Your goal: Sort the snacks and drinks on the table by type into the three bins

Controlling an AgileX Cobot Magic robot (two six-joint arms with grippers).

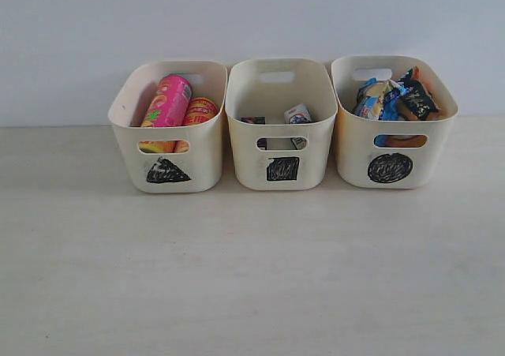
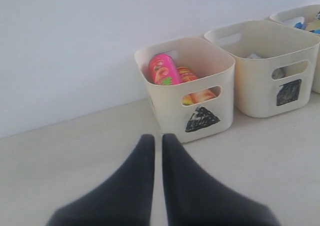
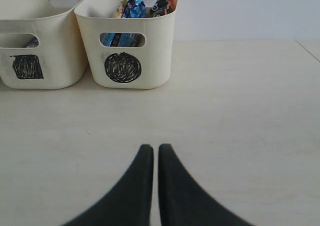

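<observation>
Three cream bins stand in a row at the back of the beige table (image 1: 252, 269). The triangle bin (image 1: 168, 171) holds the pink-yellow chip tube (image 1: 168, 100) and the yellow-orange tube (image 1: 200, 110). In the square bin (image 1: 278, 170) lie the white and blue carton (image 1: 297, 114) and the dark purple carton (image 1: 252, 121). The circle bin (image 1: 392, 166) is filled with the crinkly packets (image 1: 394, 97). Neither arm shows in the exterior view. My left gripper (image 2: 157, 138) is shut and empty, in front of the triangle bin (image 2: 200, 118). My right gripper (image 3: 155, 148) is shut and empty, short of the circle bin (image 3: 122, 68).
A plain white wall rises right behind the bins. In the right wrist view the table's edge (image 3: 307, 50) runs at the far side past the circle bin.
</observation>
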